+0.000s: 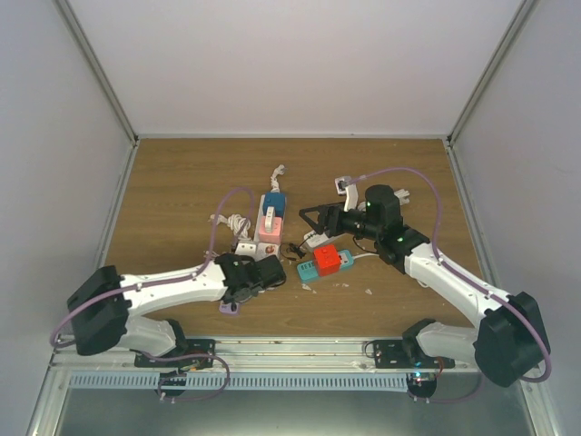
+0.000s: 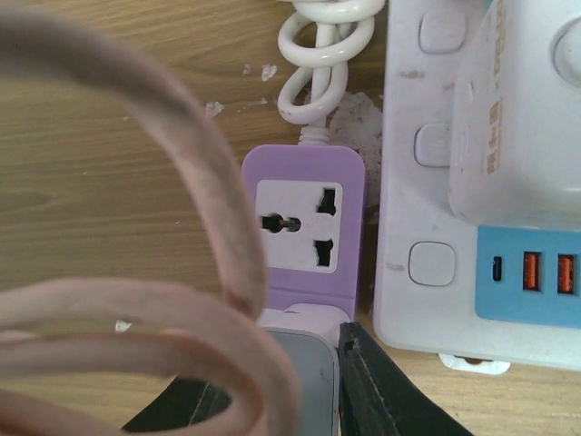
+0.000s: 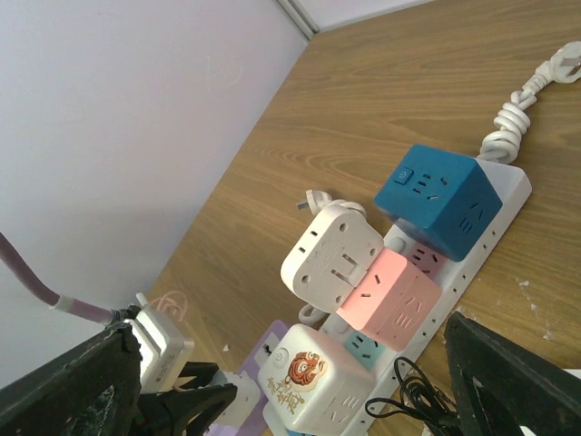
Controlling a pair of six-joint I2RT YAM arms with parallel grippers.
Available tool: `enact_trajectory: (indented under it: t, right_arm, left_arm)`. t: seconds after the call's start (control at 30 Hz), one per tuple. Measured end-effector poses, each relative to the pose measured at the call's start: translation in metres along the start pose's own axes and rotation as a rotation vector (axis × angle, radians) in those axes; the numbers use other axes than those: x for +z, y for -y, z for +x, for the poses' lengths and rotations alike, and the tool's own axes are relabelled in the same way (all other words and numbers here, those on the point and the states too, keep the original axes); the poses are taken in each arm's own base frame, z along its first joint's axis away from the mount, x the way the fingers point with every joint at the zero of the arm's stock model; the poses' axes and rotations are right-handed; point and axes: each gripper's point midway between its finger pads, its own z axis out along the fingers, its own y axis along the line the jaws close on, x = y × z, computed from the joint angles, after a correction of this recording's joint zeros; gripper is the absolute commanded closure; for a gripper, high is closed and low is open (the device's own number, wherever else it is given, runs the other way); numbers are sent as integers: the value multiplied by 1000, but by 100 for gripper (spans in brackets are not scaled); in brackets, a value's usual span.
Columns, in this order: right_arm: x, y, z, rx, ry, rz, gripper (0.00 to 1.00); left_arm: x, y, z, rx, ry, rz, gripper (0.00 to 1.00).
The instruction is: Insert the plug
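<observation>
Wood-grain table [image 1: 182, 182], plain white walls [image 1: 272, 64] on three sides. Left end effector [image 1: 261, 272] clamped on white plug [image 2: 301, 365], pushed into purple socket [image 2: 304, 227] beside white power strip [image 2: 408, 182]. Right end effector [image 1: 310, 220] fingers wide apart.

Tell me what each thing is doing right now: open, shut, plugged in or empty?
left gripper: shut on white plug.
right gripper: open, holding nothing.
purple socket: white plug in it, another outlet empty, face up.
blue cube: plugged into white power strip.
pink cube: plugged into the same strip.
</observation>
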Motion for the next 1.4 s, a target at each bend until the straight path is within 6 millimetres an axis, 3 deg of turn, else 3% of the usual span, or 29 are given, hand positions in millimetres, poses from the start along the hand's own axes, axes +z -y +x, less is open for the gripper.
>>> enact_trajectory:
  t: [0.1, 0.2, 0.3, 0.4, 0.53, 0.87, 1.17, 1.4]
  right_arm:
    - [0, 0, 0, 0, 0, 0, 9]
    - [0, 0, 0, 0, -1, 0, 9]
    - [0, 0, 0, 0, -1, 0, 9]
    - [0, 0, 0, 0, -1, 0, 9]
    - [1, 1, 1, 3, -4, 2, 9]
    - [4, 6, 6, 13, -21, 13, 9]
    - [2, 17, 10, 36, -33, 78, 8]
    - [-7, 24, 4, 60, -8, 152, 7]
  left_arm:
    - [0, 1, -1, -4, -2, -48, 99]
    - [-1, 1, 0, -12, 3, -62, 92]
    - [0, -1, 1, -37, 14, -66, 77]
    - [-1, -5, 3, -72, 21, -64, 53]
    - [-3, -11, 12, -81, -24, -77, 37]
    - [-28, -12, -14, -186, -38, 67, 26]
    - [-52, -10, -28, -329, -85, 348, 2]
    - [-81, -4, -26, -328, -41, 615, 1]
